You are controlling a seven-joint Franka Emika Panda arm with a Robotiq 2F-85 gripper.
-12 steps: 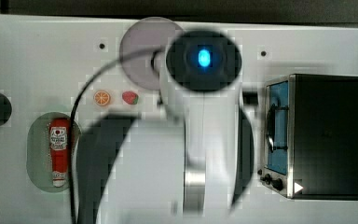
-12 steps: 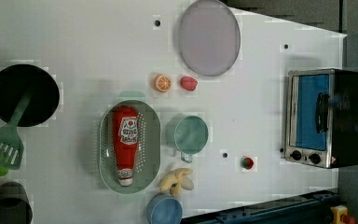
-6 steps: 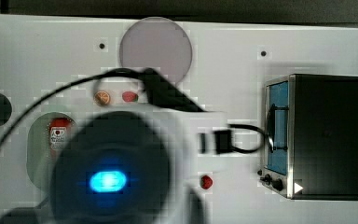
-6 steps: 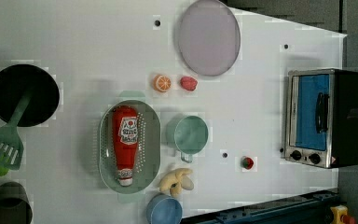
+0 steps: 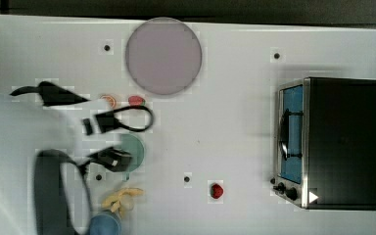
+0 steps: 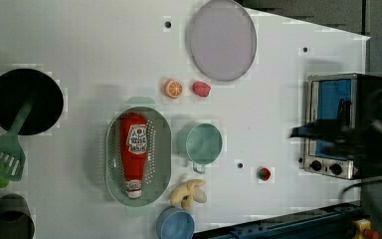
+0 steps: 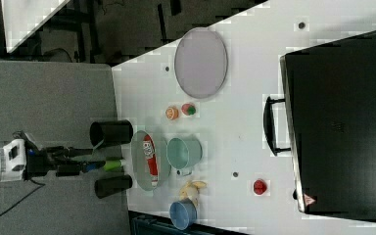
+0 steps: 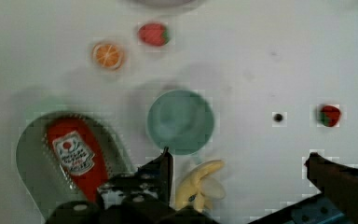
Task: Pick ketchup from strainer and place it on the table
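A red ketchup bottle (image 6: 134,150) with a white label lies flat inside an oval pale-green strainer (image 6: 113,159), its white cap end toward the left view's bottom. The strainer rests on a white table (image 6: 89,55).

Just beside the strainer, on the left view's right, stands a round green cup (image 6: 204,144). Below the cup in the left view lie a yellow banana (image 6: 189,193) and a blue cup (image 6: 175,225). Above the strainer in the left view sit an orange slice (image 6: 173,88) and a strawberry (image 6: 201,88), with a grey round plate (image 6: 222,39) beyond them. A second strawberry (image 6: 263,173) lies near a toaster oven (image 6: 331,124) at the left view's right.

In the wrist view, the gripper (image 8: 237,177) hovers above the table with its two dark fingers (image 8: 161,170) spread wide apart and nothing between them. The banana and the green cup lie beneath the gap, and the ketchup sits off to one side, untouched.
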